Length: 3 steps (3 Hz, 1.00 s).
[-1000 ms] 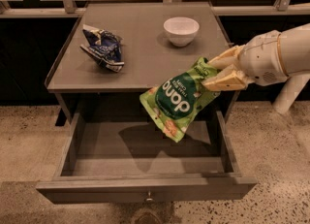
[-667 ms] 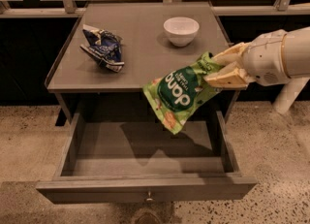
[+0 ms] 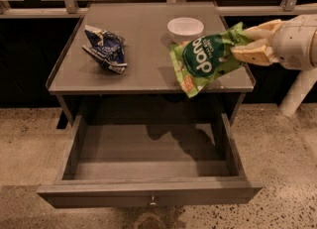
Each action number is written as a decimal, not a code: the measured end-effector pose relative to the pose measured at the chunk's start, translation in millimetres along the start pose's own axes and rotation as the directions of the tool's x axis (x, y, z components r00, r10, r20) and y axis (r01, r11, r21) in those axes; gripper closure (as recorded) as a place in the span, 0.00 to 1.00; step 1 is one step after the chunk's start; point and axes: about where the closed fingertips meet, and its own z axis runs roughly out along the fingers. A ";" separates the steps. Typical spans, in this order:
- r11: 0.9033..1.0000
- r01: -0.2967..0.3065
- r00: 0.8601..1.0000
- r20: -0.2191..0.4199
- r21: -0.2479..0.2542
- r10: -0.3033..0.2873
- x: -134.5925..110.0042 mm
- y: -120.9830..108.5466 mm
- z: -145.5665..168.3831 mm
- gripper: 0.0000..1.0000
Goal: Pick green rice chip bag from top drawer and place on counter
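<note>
We saw the gripper [image 3: 249,42] at the right edge of the worktop [image 3: 143,54], pinching the bag [image 3: 204,60] by its top. The bag hung tilted near the bowl [image 3: 185,28], its lower corner at about the worktop's front edge.

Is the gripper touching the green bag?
Touching. Camera view: the gripper, above the right edge of the counter, pinches the green rice chip bag.
</note>
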 end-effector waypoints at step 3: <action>0.988 -0.133 0.974 0.177 -0.074 0.145 46.7 -48.6 94.8 1.00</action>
